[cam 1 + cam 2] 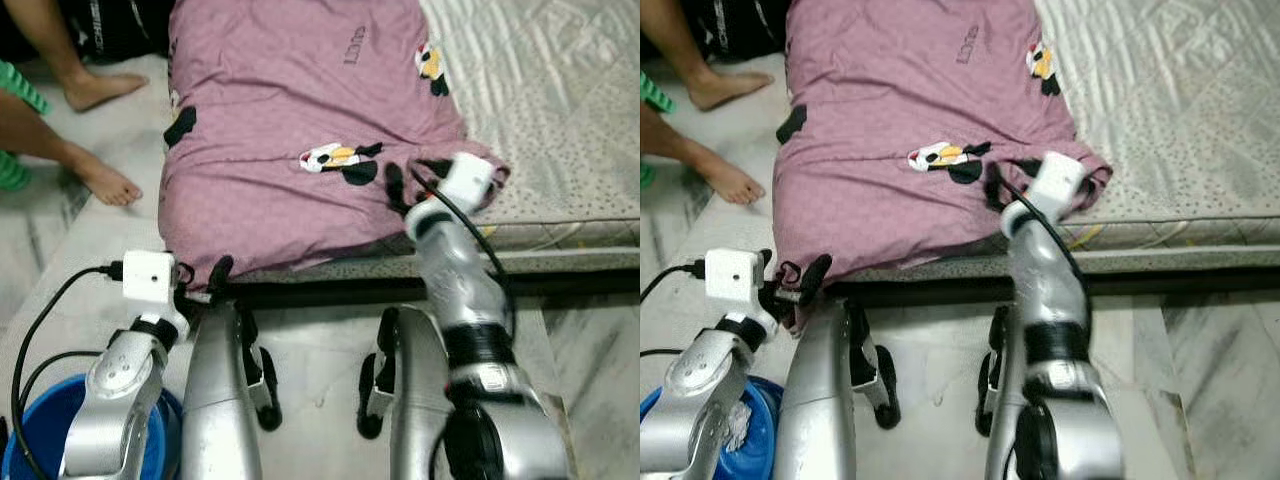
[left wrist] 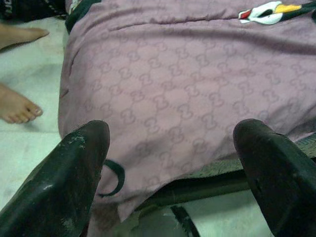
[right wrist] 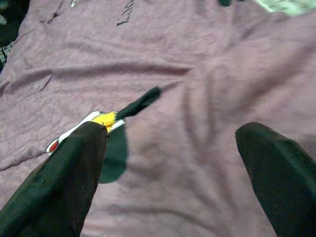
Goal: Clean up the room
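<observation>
Both pincers stand released, and we see nothing held between their black fingers. Our left gripper (image 2: 170, 163) hovers low at the near left corner of the blanket (image 1: 300, 120), its two fingers (image 2: 74, 182) spread wide on either side of the corner that droops over the bed's edge. Seen from the head, that gripper (image 1: 205, 280) sits just beside the hanging fabric, close above the dark bed frame (image 1: 330, 292); we cannot tell whether a fingertip touches the cloth.

Our right gripper (image 3: 170, 173) reaches further in, over the near right part of the blanket, with its fingers (image 3: 276, 173) parted above the mauve cloth. From the head we find it (image 1: 415, 180) beside a cartoon patch (image 1: 340, 160) of white, yellow and black, near the blanket's rumpled right edge.

We see the blanket lying spread across the left part of the bed, patterned mauve, with a second cartoon patch (image 1: 432, 65) further up and some printed lettering (image 1: 355, 47) near the top. To its right lies the bare pale mattress (image 1: 560, 110), with a dotted sheet along its near side.

On the marble floor (image 1: 320, 350) to our left we see a person's two bare feet (image 1: 105, 180), well apart from the grippers. Below our left arm sits a blue bucket (image 1: 30, 430), with a black cable (image 1: 40, 320) looping over it from the white camera box on our left wrist (image 1: 148, 275).
</observation>
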Motion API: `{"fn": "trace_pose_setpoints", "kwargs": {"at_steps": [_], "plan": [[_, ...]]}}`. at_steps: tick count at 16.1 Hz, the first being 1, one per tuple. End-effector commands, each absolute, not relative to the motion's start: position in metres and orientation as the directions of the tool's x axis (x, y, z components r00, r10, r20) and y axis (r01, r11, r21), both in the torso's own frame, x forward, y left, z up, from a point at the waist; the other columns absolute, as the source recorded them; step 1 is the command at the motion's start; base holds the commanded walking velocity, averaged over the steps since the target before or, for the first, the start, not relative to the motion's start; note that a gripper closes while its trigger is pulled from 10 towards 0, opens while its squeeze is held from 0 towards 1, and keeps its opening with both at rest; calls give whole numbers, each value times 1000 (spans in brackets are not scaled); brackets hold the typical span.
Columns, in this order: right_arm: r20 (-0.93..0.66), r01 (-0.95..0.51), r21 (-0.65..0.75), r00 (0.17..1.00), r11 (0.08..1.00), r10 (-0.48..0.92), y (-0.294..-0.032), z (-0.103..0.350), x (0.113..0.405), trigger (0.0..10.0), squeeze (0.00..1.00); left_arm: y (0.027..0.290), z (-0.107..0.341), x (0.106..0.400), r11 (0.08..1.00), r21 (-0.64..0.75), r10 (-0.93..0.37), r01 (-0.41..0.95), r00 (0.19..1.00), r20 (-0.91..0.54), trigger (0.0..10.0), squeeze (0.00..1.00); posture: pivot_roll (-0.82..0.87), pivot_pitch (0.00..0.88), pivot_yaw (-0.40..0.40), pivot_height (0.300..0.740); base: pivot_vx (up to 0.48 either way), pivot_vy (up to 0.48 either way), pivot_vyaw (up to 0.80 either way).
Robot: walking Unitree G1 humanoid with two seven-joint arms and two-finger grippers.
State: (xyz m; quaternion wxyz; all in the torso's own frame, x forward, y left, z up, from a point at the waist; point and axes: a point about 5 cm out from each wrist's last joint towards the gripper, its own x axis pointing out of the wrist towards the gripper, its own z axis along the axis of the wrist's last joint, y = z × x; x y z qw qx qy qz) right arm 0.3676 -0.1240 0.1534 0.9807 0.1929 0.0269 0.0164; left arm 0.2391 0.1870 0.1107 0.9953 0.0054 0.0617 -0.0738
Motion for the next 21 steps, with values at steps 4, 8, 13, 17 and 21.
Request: {"fn": "trace_pose_setpoints", "kwargs": {"at_steps": [4,8,13,17,21], "plan": [[-54,34,366,998,930,-15,-130,147,372,10000,0,195,112,226,992,23,-123,127,981,-151,10000,0,209,330,8,572,0,0,0],[-64,93,308,995,947,-77,-154,134,366,10000,0,195,110,223,991,24,-129,135,977,-168,10000,0,206,341,16,572,0,0,0],[108,122,205,983,971,-147,-173,164,373,10000,0,194,111,221,989,22,-138,144,974,-178,10000,0,205,341,22,572,0,0,0],[53,144,151,987,978,-154,-172,155,376,10000,0,195,111,222,989,26,-136,143,974,-180,10000,0,215,333,19,572,0,0,0],[63,242,43,968,969,-245,-181,152,374,10000,0,196,111,217,990,28,-132,139,973,-188,10000,0,224,337,17,572,0,0,0]]}}
